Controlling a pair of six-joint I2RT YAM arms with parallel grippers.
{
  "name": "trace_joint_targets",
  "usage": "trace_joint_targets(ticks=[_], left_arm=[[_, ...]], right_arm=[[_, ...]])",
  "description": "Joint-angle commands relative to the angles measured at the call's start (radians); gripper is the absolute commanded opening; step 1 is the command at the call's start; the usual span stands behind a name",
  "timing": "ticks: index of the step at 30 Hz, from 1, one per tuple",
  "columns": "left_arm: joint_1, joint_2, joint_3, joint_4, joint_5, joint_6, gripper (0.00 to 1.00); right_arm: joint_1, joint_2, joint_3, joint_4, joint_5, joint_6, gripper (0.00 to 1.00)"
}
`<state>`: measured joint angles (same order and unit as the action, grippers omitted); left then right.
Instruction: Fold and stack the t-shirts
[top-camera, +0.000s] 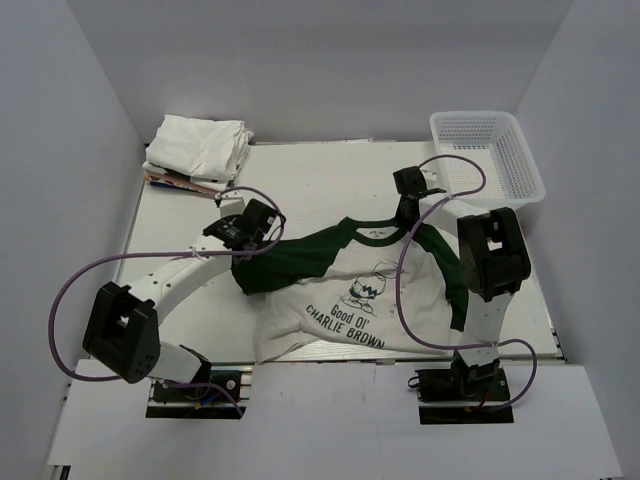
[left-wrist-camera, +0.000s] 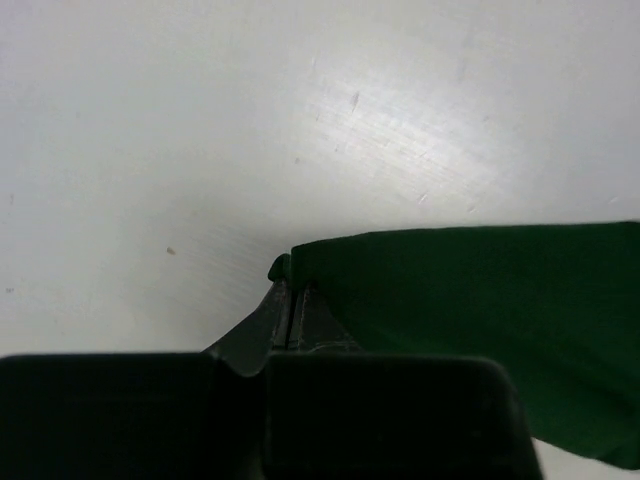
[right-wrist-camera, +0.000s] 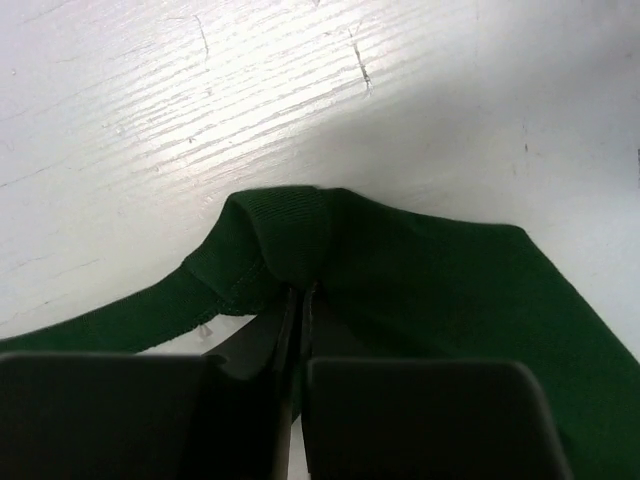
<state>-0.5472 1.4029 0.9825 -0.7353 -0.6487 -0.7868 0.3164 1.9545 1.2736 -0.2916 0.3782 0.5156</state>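
A white t-shirt (top-camera: 350, 300) with dark green sleeves, green collar and a Charlie Brown print lies crumpled on the table's middle. My left gripper (top-camera: 250, 245) is shut on the edge of its left green sleeve (left-wrist-camera: 470, 320); the pinched cloth shows at the fingertips (left-wrist-camera: 292, 285) in the left wrist view. My right gripper (top-camera: 408, 212) is shut on the green collar (right-wrist-camera: 290, 235) near the right shoulder. A stack of folded whitish t-shirts (top-camera: 198, 148) rests at the far left corner.
A white plastic mesh basket (top-camera: 487, 155) stands at the far right corner. Purple cables loop off both arms over the table. White walls close in the table on three sides.
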Motion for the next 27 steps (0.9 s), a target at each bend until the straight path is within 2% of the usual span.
trace_joint_targets(ticks=[1,3,4,7,11,12,15,16,17,21,27], left_arm=[[0.004,-0.027,0.111,-0.009,-0.093,-0.009,0.00],[0.004,-0.051,0.180,-0.028,-0.132,-0.006,0.00],[0.004,-0.065,0.202,-0.029,-0.141,-0.006,0.00],[-0.008,-0.131,0.257,0.043,-0.152,0.069,0.00],[-0.008,-0.309,0.240,0.184,-0.123,0.148,0.00],[-0.008,-0.394,0.216,0.210,-0.103,0.164,0.00],[-0.008,-0.551,0.194,0.301,-0.007,0.231,0.00],[-0.008,-0.583,0.194,0.310,0.007,0.253,0.00],[-0.008,-0.613,0.212,0.319,0.021,0.253,0.00],[-0.008,-0.731,0.280,0.378,0.191,0.330,0.00],[0.003,-0.821,0.419,0.439,0.389,0.373,0.00]], right_arm=[[0.007,-0.029,0.009,0.009,0.019,0.001,0.00],[0.013,-0.101,-0.011,0.028,0.044,-0.024,0.00],[0.015,-0.190,-0.011,0.034,0.062,-0.051,0.00],[0.029,-0.268,0.010,-0.012,0.145,-0.066,0.00],[0.044,-0.582,-0.069,0.014,0.211,-0.100,0.00],[0.047,-0.620,-0.080,0.014,0.228,-0.112,0.00],[0.053,-0.875,-0.115,0.019,0.231,-0.143,0.00],[0.058,-0.910,-0.109,0.009,0.225,-0.149,0.00],[0.059,-1.010,-0.102,0.003,0.214,-0.170,0.00],[0.062,-1.147,0.005,-0.055,0.127,-0.210,0.00],[0.053,-1.253,0.252,-0.115,-0.077,-0.307,0.00]])
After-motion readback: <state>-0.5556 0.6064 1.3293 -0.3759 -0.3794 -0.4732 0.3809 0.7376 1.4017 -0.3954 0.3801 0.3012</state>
